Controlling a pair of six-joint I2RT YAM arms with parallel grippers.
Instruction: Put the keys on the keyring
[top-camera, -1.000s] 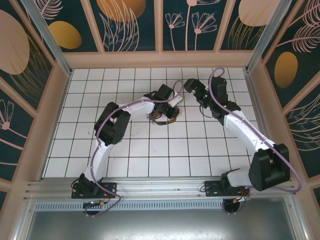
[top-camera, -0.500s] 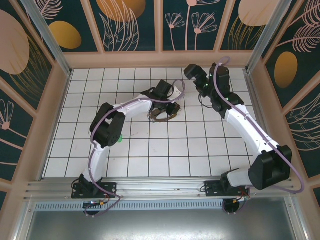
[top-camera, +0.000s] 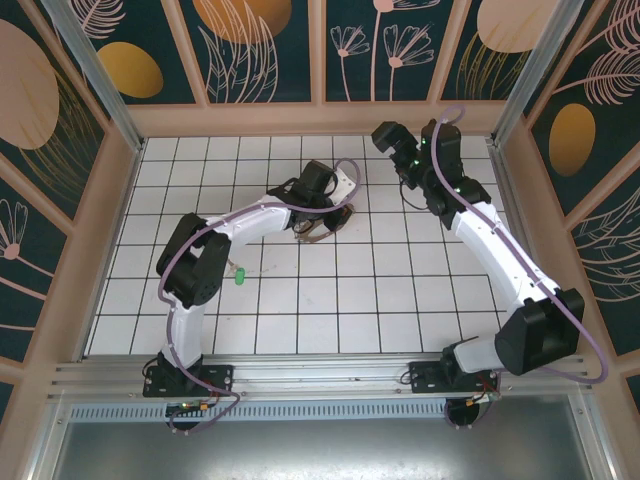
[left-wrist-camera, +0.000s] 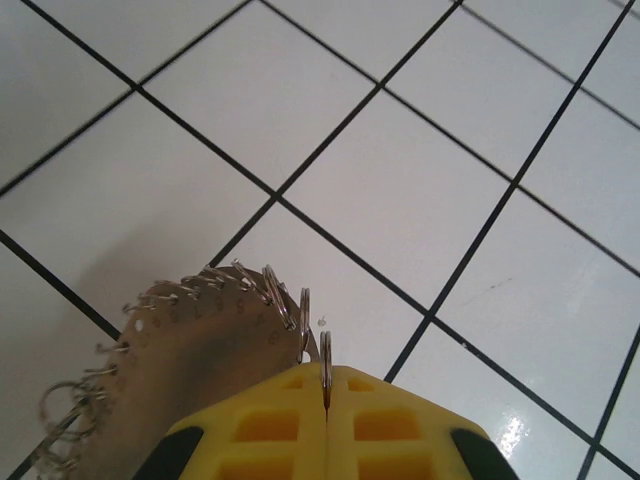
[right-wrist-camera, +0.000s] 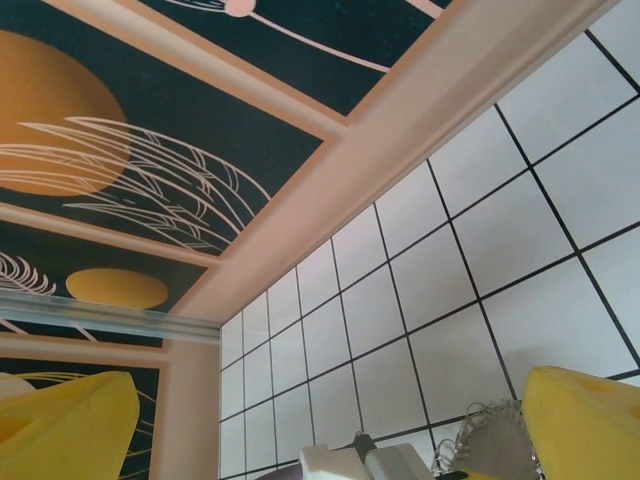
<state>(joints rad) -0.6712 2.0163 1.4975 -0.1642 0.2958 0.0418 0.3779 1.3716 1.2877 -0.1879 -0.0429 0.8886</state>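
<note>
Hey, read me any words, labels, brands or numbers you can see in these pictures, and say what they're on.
None can be read. The keyring has small characters along its rim, too faint to make out. The green-headed key, the tiled table and the wall panels carry no lettering; the panels bear plant drawings, not writing.

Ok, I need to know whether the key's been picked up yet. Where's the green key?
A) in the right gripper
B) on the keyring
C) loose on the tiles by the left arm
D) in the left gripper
C: the key lies on the tiles beside the left arm, apart from the keyring.
</note>
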